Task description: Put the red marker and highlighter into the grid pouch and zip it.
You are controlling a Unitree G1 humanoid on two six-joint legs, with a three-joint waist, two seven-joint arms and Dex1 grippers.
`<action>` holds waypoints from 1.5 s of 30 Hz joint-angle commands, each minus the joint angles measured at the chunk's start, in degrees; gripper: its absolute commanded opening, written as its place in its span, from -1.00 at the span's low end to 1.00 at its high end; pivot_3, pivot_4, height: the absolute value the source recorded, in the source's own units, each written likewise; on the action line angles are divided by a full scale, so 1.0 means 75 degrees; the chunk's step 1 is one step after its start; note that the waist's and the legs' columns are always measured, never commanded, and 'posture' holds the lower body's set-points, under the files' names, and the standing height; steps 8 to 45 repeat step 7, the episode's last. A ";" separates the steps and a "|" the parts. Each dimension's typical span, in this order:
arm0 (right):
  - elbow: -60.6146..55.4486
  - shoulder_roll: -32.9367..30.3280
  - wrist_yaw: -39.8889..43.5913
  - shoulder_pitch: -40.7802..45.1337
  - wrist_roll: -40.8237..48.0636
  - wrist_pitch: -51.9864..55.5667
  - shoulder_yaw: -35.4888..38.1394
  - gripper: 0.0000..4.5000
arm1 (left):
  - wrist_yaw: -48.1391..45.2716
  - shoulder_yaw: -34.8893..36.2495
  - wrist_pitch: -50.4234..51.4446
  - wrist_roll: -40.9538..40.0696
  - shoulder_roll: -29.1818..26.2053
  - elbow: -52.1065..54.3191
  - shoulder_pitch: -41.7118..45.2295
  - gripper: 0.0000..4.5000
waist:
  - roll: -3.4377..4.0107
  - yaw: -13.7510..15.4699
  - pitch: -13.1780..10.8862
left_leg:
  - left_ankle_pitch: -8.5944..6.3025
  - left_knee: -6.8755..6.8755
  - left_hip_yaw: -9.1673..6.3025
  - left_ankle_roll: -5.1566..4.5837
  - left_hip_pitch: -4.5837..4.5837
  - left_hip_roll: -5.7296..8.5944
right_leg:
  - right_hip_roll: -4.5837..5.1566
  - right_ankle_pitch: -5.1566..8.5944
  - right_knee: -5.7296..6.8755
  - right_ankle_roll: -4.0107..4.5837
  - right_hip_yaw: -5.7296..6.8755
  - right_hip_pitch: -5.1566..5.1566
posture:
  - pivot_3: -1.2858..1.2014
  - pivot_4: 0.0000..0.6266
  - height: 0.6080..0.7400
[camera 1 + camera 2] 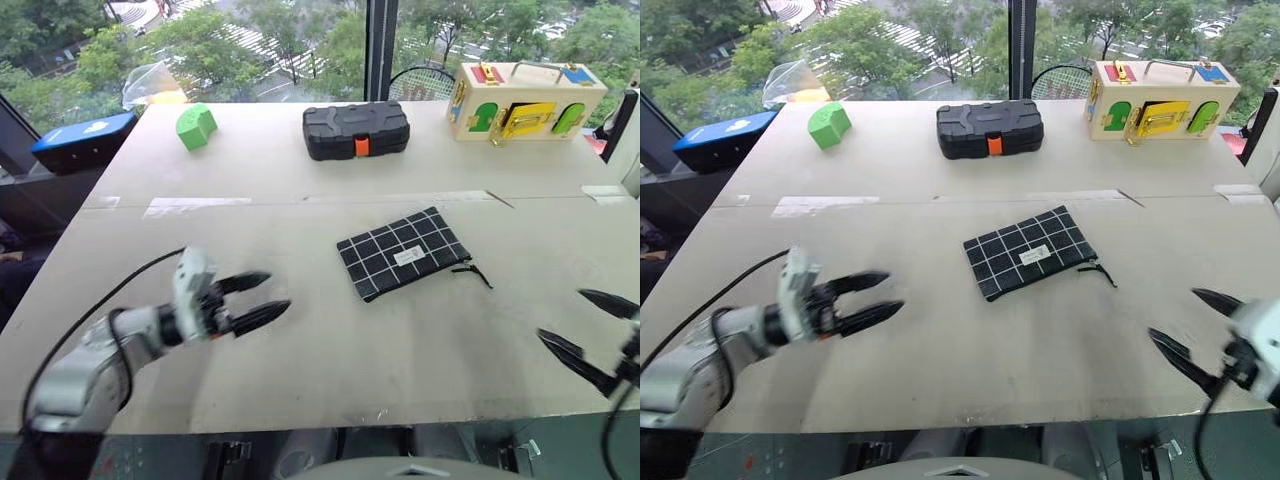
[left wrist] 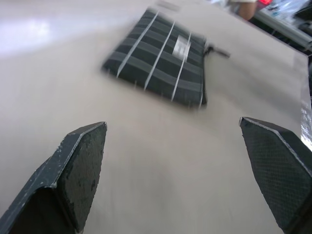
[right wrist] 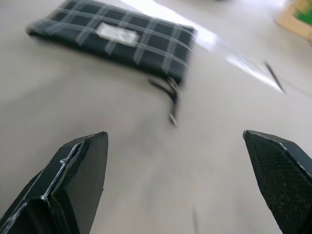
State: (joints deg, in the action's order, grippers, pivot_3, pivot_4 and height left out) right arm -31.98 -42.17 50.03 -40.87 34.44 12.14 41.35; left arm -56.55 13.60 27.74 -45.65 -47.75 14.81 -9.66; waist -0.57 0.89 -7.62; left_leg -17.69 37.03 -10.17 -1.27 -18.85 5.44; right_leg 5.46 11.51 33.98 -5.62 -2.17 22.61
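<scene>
Between both claws lay the grid pouch [image 1: 403,252], black, white-lined, labelled, flat | left gripper [image 1: 255,300] wide, empty | right gripper [image 1: 590,335] wide, empty

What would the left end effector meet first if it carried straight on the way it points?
Most likely the grid pouch: the open left end effector aims across bare table at it, though it may touch the tabletop first.

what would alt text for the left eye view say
A black grid pouch lies flat mid-table between two open, empty grippers, left gripper and right gripper. Along the table's far edge sit a green block, a black hard case and a wooden latch box.
</scene>
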 commanded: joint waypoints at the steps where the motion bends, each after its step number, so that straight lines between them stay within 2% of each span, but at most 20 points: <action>1: -0.0010 0.0112 0.0776 -0.0226 0.0630 -0.0143 0.0944 1.00 | -0.0229 0.0583 0.0006 -0.0029 -0.0099 0.0488 -0.0564 0.97 | 0.0003 -0.0007 -0.0002 | 0.0000 -0.0003 0.0012 0.0000 0.0001 -0.0005 | -0.0001 0.0001 -0.0001 0.0001 -0.0010 0.0000 | 0.03 -0.52 1.00; 5: 0.0072 0.0043 0.1104 -0.0230 0.0759 0.0027 0.1133 1.00 | -0.0362 0.0644 -0.0012 0.0079 -0.0025 0.0628 -0.0848 0.97 | -0.0005 0.0001 -0.0006 | -0.0003 -0.0013 0.0032 -0.0002 0.0004 -0.0012 | -0.0002 0.0001 -0.0004 0.0002 -0.0026 0.0002 | 0.03 -0.52 1.00; 45: 0.0051 -0.0036 0.1095 -0.0099 0.0727 0.0124 0.1087 1.00 | -0.0444 0.0641 0.0049 0.0037 -0.0034 0.0687 -0.0860 0.97 | -0.0009 0.0007 -0.0011 | -0.0004 -0.0013 0.0033 -0.0002 0.0002 -0.0013 | -0.0001 0.0001 -0.0004 0.0002 -0.0026 0.0002 | 0.03 -0.52 1.00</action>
